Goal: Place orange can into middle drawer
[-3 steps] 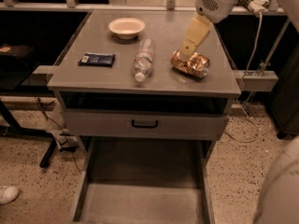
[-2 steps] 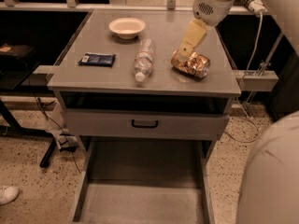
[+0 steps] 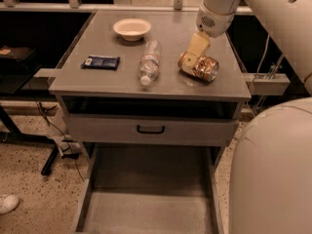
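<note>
Orange can (image 3: 204, 68) lies on its side at the right of the cabinet top (image 3: 168, 35), above and beyond the pulled-out middle drawer (image 3: 146, 213). The gripper (image 3: 189, 59) reaches down from behind and touches the can's left end; whether it is open or closed, I cannot tell. A bottle (image 3: 148, 62) lies left of the can, and a bowl (image 3: 131, 28) sits farther back.
</note>
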Available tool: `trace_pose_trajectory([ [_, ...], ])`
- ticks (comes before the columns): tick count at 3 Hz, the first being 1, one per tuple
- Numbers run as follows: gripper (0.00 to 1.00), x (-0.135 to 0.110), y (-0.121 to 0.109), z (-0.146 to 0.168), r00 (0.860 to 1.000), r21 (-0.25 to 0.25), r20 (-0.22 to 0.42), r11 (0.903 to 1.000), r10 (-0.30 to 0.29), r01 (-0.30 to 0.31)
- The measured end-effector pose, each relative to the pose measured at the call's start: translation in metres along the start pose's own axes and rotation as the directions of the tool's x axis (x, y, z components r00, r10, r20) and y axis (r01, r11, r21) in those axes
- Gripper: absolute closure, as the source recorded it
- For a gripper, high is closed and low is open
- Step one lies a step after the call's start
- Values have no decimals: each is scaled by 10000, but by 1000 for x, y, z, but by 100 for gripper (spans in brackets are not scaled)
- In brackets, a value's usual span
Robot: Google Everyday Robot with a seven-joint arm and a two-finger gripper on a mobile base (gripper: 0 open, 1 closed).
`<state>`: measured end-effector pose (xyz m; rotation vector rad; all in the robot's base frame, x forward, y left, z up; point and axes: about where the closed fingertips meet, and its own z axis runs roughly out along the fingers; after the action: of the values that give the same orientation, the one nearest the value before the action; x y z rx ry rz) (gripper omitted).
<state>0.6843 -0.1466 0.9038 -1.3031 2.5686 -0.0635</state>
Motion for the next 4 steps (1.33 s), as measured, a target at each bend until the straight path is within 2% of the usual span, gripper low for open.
trace_pose_trajectory([
  [4,0,19,-25,64,9978,-451,-663,9990,32,-62],
])
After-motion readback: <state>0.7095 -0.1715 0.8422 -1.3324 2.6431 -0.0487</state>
